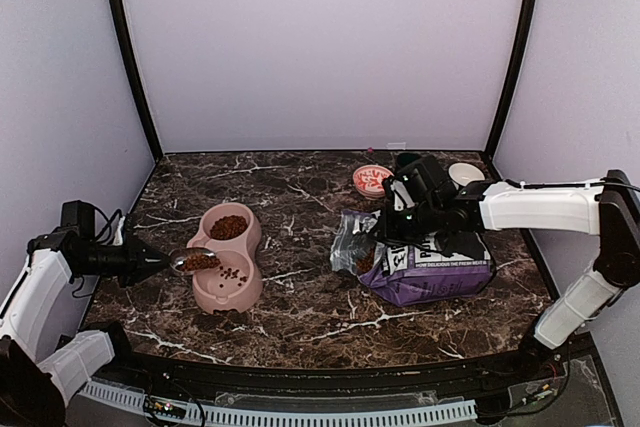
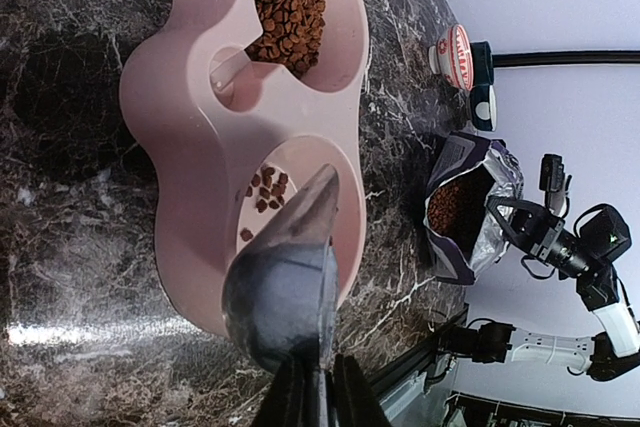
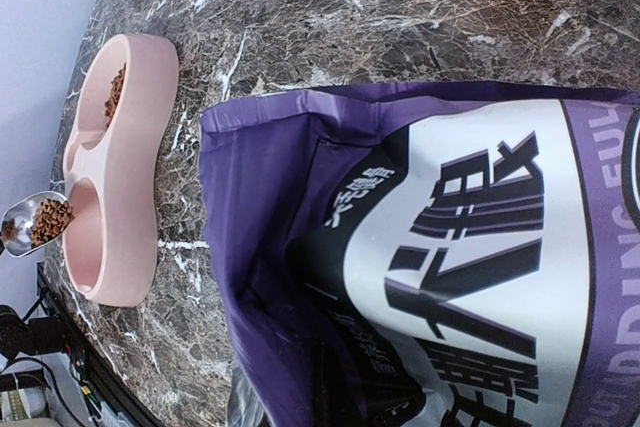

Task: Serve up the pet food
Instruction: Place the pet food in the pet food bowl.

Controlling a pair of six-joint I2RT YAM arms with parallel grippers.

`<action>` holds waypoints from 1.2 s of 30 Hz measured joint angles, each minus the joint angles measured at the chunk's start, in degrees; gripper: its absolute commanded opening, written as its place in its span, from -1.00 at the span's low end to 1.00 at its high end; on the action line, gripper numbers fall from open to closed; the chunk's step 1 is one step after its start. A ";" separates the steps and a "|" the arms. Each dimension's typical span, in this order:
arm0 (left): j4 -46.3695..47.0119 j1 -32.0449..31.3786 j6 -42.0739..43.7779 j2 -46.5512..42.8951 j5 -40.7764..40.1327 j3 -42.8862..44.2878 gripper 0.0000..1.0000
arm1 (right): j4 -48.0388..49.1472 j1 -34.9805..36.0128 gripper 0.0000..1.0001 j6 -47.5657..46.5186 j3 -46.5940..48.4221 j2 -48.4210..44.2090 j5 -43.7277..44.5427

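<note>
**Item: pet food (image 1: 201,261), one load in transit.**
- Location: a small heap of reddish-brown pellets in the metal scoop (image 2: 283,292), held at the left rim of the pink double bowl (image 1: 212,299), level with its near compartment.
- Further stock: a full heap in the far compartment, a few loose pellets in the near one, and more showing in the open mouth of the purple bag (image 1: 440,267) lying on the marble table (image 1: 300,317).

**Holders.**
- Left gripper (image 2: 315,387): fingers pinched narrow on the scoop's thin handle.
- Right gripper (image 1: 392,227): at the bag's mouth. Whether it grips the edge or only rests there cannot be told.

**Orientation.**
- The heap itself has no heading.
- The scoop carrying it lies with its long axis across the table, handle towards the left arm and lip pointing right, into the near compartment.
- The bowl's long axis runs near to far, roughly crosswise to the scoop.

**Risks, as judged.**
- The lip sits close to the rim, so tipping too early or too far out could drop pellets down the bowl's outer wall onto the table.
- A fast roll of the wrist could bounce pellets out of the shallow, nearly bare compartment.
- The handle is thin and could twist in the pinch.
- If the scoop knocks the rim, the light bowl could slide.
</note>
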 measured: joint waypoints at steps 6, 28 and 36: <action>0.02 -0.28 -0.02 0.72 -0.28 0.02 -1.00 | 0.39 0.00 -1.00 0.00 -0.17 0.15 -0.09; 1.29 -8.83 -4.39 1.36 -6.82 1.07 -1.00 | 2.10 -0.37 -1.00 -0.04 -1.20 0.28 -1.01; 1.66 -10.67 -6.08 1.46 -9.29 1.07 -1.00 | 3.15 -0.55 -1.00 -0.15 -1.84 0.28 -1.09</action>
